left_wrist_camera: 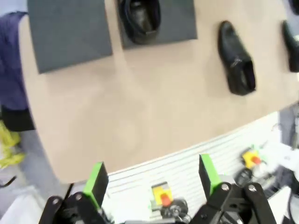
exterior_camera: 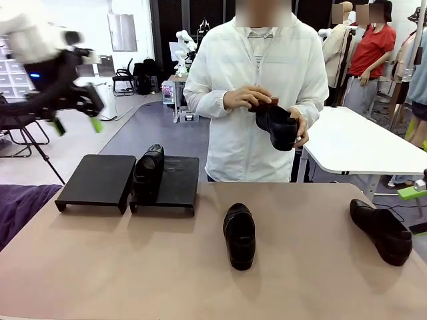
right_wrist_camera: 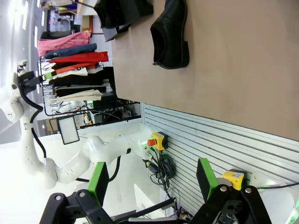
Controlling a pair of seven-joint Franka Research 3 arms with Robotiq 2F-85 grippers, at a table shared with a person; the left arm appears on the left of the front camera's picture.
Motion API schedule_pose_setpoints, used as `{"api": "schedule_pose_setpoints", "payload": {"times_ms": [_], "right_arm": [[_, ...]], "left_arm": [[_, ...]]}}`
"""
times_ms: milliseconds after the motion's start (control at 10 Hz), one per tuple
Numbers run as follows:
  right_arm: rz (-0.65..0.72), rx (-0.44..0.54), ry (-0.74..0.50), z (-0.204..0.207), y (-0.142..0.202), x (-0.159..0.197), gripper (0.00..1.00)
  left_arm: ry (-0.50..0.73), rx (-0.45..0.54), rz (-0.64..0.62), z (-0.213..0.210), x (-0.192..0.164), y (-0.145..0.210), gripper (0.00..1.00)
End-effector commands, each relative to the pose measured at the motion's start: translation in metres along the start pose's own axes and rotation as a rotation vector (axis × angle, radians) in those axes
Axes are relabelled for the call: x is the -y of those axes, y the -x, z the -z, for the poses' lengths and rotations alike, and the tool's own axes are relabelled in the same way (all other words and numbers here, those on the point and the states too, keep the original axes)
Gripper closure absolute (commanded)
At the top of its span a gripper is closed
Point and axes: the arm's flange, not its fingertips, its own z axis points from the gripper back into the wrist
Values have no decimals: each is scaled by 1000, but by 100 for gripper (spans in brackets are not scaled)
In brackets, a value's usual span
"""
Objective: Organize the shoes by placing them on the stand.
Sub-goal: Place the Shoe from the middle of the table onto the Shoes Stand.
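Observation:
The stand is two black sections, left and right, at the table's far left. One black shoe sits on the left part of the right section. A second shoe lies on the table's middle, and a third lies at the right. The person at the far side holds another shoe in both hands. My left gripper hangs open and empty high above the left end. In its wrist view the left gripper looks down on the stand and the shoe on it. My right gripper is open and empty off the table's near edge.
A purple cloth lies at the near left of the table. A white table stands behind on the right. The brown tabletop is bare in front of the stand.

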Motion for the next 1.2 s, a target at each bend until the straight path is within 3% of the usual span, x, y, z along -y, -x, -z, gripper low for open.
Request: {"api": "schedule_pose_setpoints", "payload": {"times_ms": [0, 200, 400, 600, 700, 1100], "right_arm": [[-26, -11, 10, -5, 2, 2, 0], [-26, -11, 10, -5, 2, 2, 0], [-26, -11, 10, -5, 2, 2, 0], [-26, -11, 10, -5, 2, 2, 0], [-26, -11, 10, -5, 2, 2, 0], [-26, -11, 10, -5, 2, 2, 0]], "left_arm": [[320, 2, 3, 7, -76, 28, 0], [543, 65, 4, 44, -106, 53, 0], [633, 163, -55, 113, -93, 90, 0], [737, 284, -111, 138, -91, 109, 0], [649, 143, -81, 118, -108, 90, 2], [649, 143, -81, 118, -108, 90, 2]]}}
